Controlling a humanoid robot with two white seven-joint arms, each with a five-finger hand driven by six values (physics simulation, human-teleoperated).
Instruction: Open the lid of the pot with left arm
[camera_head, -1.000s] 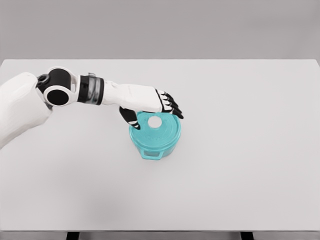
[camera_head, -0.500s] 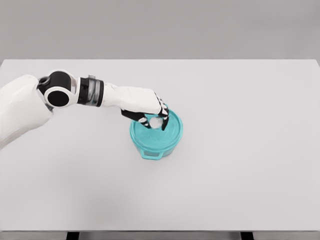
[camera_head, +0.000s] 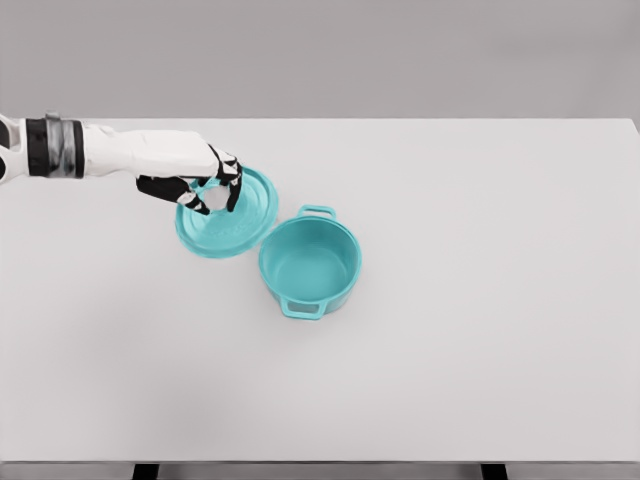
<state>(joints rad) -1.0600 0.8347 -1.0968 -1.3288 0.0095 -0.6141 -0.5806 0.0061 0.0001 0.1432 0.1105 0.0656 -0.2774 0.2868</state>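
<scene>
The robot's left hand (camera_head: 205, 185) pinches the knob of the teal lid (camera_head: 230, 215), fingers curled around it, holding the lid tilted and clear to the left of the pot (camera_head: 308, 265) on the white table (camera_head: 480, 300). The pot stands open and empty (its two handles visible), the lid apparently held aside to expose it.

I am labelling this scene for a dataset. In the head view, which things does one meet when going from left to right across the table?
Left hand gripping the knob → teal lid → open teal pot.
</scene>
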